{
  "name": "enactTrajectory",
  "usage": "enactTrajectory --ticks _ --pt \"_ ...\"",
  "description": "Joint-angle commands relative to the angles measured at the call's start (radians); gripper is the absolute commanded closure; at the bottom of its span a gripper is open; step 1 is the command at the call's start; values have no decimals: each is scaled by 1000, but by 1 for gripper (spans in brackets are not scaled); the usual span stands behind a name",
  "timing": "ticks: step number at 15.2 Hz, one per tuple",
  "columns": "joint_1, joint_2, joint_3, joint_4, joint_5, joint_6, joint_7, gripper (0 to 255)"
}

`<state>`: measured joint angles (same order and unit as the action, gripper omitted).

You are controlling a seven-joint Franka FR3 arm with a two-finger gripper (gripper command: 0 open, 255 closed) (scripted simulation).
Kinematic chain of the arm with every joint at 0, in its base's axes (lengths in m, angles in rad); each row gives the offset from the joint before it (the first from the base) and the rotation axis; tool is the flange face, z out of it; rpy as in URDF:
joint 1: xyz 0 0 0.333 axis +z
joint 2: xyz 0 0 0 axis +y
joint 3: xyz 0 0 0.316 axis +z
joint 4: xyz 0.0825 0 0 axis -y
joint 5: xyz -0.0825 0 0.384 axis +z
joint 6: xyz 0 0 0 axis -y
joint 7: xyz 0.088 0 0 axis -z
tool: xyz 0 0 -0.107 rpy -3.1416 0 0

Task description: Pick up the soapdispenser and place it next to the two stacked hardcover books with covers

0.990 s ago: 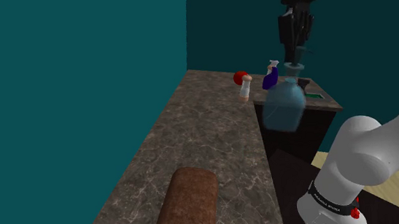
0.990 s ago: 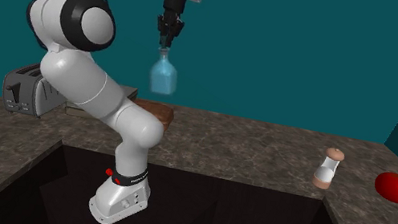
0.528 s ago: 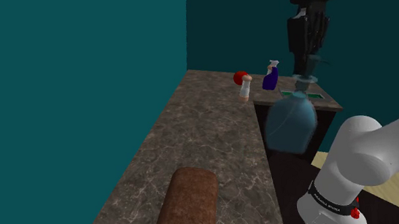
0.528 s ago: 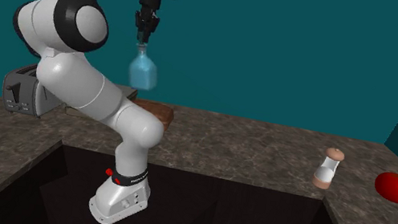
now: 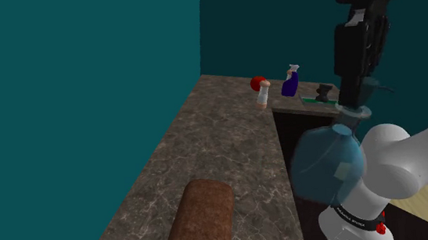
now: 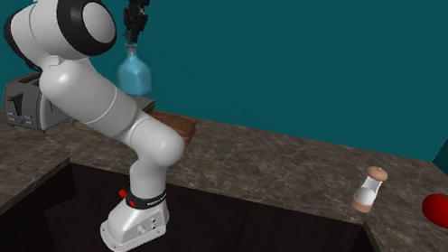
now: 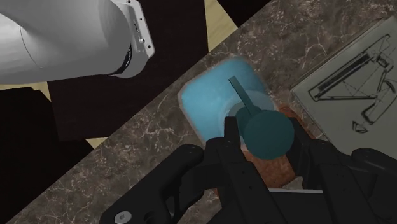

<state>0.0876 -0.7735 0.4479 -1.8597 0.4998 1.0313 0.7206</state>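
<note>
Gripper (image 6: pixel 133 34) clamps the translucent blue soap dispenser (image 6: pixel 135 76) by its pump head, high in open air; below it lie the marbled counter (image 6: pixel 297 173) edge and the brown loaf.

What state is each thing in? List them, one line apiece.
soap dispenser: held in the air by its pump
fingers: shut on the soap dispenser
shaker: upright on the counter
spray bottle: upright
loaf: lying flat on the counter
</note>
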Motion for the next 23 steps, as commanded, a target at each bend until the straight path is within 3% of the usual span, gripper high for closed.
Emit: enactTrajectory --ticks 1,9,15,19,23 --pt "-1 -1 42 14 39 7 50 255" --pt "-36 53 247 146 172 48 266 255" --pt "-111 131 449 297 235 94 435 255" --pt "-215 195 635 430 255 126 551 255" --pt "-397 234 868 593 279 136 656 255"
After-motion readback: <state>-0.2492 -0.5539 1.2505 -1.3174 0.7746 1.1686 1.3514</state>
